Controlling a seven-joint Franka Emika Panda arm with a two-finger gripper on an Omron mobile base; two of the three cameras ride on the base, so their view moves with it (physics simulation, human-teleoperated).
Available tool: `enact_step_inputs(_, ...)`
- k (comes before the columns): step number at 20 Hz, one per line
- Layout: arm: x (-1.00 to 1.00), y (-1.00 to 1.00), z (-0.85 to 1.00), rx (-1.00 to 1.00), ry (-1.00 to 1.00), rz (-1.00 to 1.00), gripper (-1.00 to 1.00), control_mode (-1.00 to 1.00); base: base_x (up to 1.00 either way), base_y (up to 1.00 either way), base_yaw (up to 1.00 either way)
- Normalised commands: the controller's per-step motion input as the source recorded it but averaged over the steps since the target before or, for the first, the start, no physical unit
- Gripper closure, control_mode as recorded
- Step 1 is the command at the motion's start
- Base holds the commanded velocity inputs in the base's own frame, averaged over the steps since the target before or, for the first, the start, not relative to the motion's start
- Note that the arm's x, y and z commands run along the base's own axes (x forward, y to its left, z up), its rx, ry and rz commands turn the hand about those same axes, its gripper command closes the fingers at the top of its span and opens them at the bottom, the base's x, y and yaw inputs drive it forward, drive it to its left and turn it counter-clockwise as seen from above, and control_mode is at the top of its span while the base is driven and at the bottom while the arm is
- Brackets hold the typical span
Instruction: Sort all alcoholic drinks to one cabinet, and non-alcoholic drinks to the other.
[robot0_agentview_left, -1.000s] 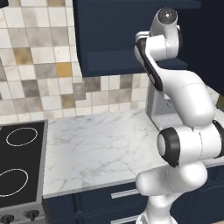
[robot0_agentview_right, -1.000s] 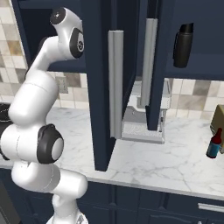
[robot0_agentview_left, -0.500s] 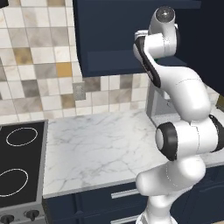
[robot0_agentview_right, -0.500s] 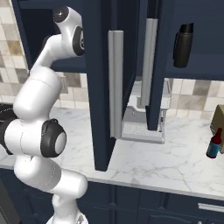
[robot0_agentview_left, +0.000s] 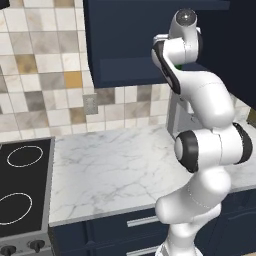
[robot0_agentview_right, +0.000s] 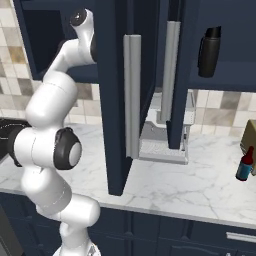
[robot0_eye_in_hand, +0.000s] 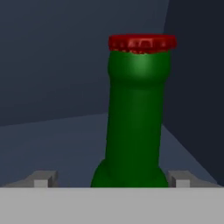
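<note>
Navy cabinet shelf (robot0_eye_in_hand: 52, 135) carries the upright green bottle (robot0_eye_in_hand: 135, 118), right of centre between the jaws, which stand apart, clear of its neck.

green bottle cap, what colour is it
Red. The cap tops the green bottle, seen best in the hand view.
</note>
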Motion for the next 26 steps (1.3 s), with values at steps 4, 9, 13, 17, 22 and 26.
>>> enact_step_inputs(4, 0.24, -0.12, 0.00, 0.00, 0.00, 0.00, -1.00, -1.00, 0.00, 0.00, 0.00)
enact_step_inputs(9, -0.07, -0.01, 0.00, 0.00, -0.03, 0.00, -1.00, -1.00, 0.00, 0.00, 0.00)
enact_step_inputs(13, -0.32, 0.00, 0.00, 0.00, -0.08, 0.00, -1.00, -1.00, 0.00, 0.00, 0.00)
enact_step_inputs(17, -0.41, 0.00, 0.00, 0.00, -0.10, 0.00, -1.00, -1.00, 0.00, 0.00, 0.00)
enact_step_inputs(22, -0.31, 0.00, 0.00, 0.00, -0.07, 0.00, -1.00, -1.00, 0.00, 0.00, 0.00)
enact_step_inputs(26, -0.29, 0.00, 0.00, 0.00, -0.06, 0.00, -1.00, -1.00, 0.00, 0.00, 0.00)
